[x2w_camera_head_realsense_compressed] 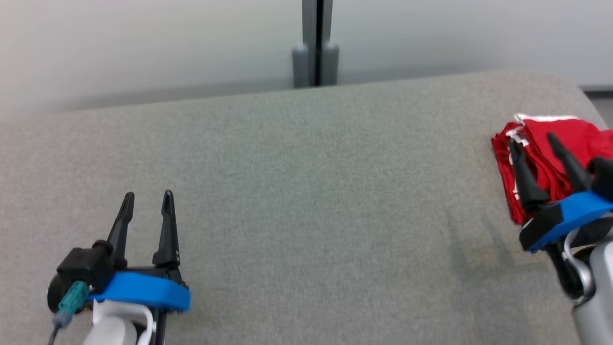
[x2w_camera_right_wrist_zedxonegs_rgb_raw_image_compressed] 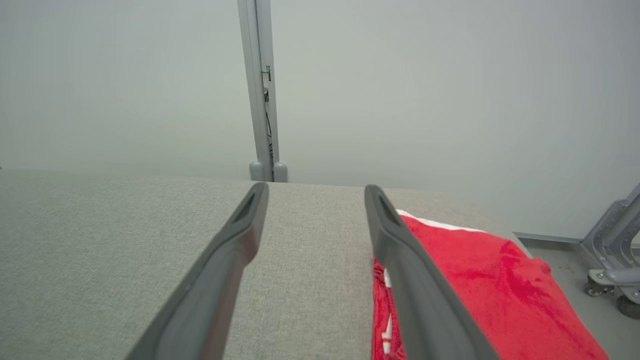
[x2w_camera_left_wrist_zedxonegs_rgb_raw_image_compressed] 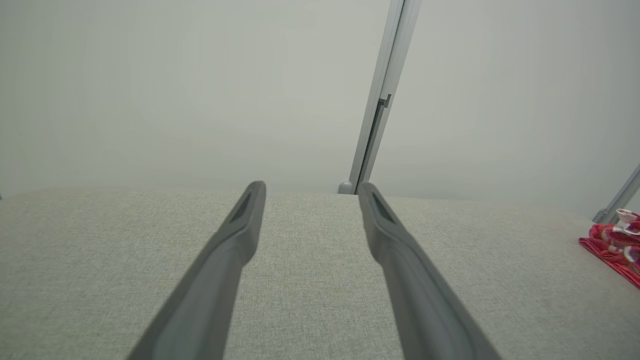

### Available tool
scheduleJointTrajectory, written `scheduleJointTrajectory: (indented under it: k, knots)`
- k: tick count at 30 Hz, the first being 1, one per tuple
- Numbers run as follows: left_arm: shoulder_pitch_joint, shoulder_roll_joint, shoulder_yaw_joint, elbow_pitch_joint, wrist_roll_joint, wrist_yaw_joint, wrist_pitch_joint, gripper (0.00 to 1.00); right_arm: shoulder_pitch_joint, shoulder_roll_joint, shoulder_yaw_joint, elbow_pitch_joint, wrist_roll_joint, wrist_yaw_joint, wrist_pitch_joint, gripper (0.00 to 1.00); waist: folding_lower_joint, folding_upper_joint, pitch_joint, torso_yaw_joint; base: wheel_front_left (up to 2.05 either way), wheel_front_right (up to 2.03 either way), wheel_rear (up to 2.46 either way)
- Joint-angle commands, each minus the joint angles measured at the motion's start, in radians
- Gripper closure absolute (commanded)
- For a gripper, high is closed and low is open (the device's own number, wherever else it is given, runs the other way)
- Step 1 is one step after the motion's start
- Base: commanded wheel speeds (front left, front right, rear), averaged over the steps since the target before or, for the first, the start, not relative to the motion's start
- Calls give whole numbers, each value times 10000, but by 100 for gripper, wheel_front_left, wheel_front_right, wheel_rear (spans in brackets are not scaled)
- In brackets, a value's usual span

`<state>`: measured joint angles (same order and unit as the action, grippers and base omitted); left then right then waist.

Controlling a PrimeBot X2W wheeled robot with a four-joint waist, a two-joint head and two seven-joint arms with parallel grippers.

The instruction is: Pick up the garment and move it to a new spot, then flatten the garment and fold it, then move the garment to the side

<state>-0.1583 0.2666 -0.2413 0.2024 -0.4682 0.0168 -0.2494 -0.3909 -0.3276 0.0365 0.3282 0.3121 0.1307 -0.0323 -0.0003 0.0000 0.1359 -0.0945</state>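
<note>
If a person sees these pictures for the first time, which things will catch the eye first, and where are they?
The red garment with white trim catches the eye first. It lies bunched in layers at the far right end of the grey padded surface. Next comes the right hand, open with its dark fingers in front of the garment. The left hand is open at the lower left, over bare fabric.

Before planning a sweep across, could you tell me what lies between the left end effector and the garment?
Only bare grey surface lies between the left end effector and the garment, as the head view shows.
</note>
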Motion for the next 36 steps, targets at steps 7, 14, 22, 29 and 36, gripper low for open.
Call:
scheduleJointTrajectory:
  k: [7,14,22,29,36]
  knots:
    - [996,-241,236,50,-146,184,-126,0,1767,953,-104,-1164,-377,5,-307,0,3,0,-863,585,0,0,0]
    - [1401,-305,262,353,-209,83,-152,0,2550,1536,-555,-1290,-1041,5,-701,0,3,0,-1268,1010,0,0,0]
    - [1435,-340,279,715,-118,-49,-163,0,3074,2030,-813,-1353,-1605,3,-747,0,3,0,-1459,1049,0,0,0]
    - [1189,-414,322,892,9,-154,-170,0,3185,2247,-985,-1316,-1700,5,-571,0,3,0,-1417,866,0,0,0]
    - [1095,-460,380,891,130,-188,-171,0,3231,2385,-972,-1238,-1761,5,-469,0,3,0,-1385,814,0,0,0]
